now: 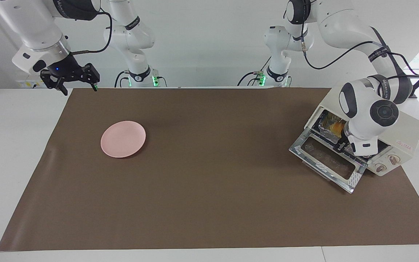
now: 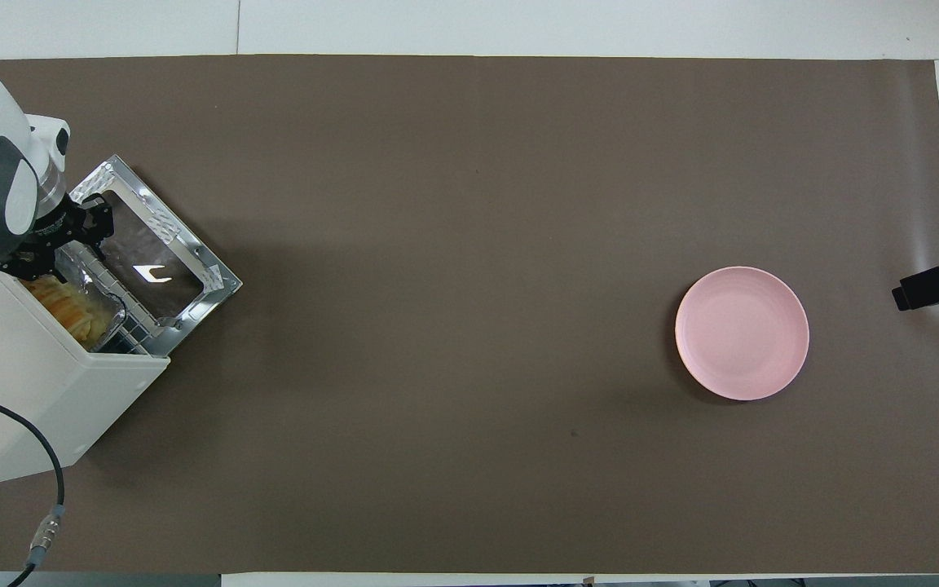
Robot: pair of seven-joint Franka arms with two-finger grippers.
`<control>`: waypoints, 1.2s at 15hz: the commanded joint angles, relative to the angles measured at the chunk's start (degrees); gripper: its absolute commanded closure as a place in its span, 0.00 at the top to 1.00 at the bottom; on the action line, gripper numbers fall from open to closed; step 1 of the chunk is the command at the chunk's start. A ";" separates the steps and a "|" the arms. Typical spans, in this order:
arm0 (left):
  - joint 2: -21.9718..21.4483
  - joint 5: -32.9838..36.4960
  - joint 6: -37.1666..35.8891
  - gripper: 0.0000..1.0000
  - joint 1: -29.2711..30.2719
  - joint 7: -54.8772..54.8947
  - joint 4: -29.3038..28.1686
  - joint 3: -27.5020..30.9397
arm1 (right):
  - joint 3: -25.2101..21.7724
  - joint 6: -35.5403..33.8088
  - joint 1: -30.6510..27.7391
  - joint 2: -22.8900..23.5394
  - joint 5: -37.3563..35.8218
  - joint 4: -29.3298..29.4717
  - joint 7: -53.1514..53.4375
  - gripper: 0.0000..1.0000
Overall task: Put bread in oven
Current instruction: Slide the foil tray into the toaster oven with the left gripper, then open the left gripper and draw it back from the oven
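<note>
The cream-white oven (image 1: 406,134) stands at the left arm's end of the table with its glass door (image 1: 326,162) dropped open. The yellow-orange bread (image 1: 335,125) lies in a crinkled foil tray (image 1: 324,127) on the rack inside; the overhead view shows the bread (image 2: 70,306) there too. My left gripper (image 1: 341,145) is at the oven's mouth, just over the tray's front edge, and also shows in the overhead view (image 2: 62,240). The wrist hides much of it. My right gripper (image 1: 78,87) is open and empty, and waits raised at the right arm's end.
An empty round pink plate (image 1: 123,139) lies on the brown mat (image 1: 209,203) toward the right arm's end. A black cable (image 2: 46,456) runs from the oven's back toward the left arm's end of the table.
</note>
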 commanded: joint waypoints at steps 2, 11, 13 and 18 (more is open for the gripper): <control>-1.26 -0.03 0.63 1.00 0.22 1.77 4.21 -0.33 | 0.65 -0.60 -0.87 -0.91 -0.55 -0.63 -0.80 1.00; -13.02 -1.26 -9.12 1.00 0.65 25.22 5.10 -1.12 | 0.74 -0.60 -0.87 -0.91 -0.55 -0.63 -0.80 1.00; -15.58 -3.36 -12.72 1.00 2.94 34.68 5.01 -1.56 | 0.74 -0.60 -0.87 -0.91 -0.55 -0.63 -0.80 1.00; -24.20 -3.46 -14.92 1.00 13.12 40.45 -4.38 -13.66 | 0.74 -0.60 -0.87 -0.91 -0.55 -0.63 -0.80 1.00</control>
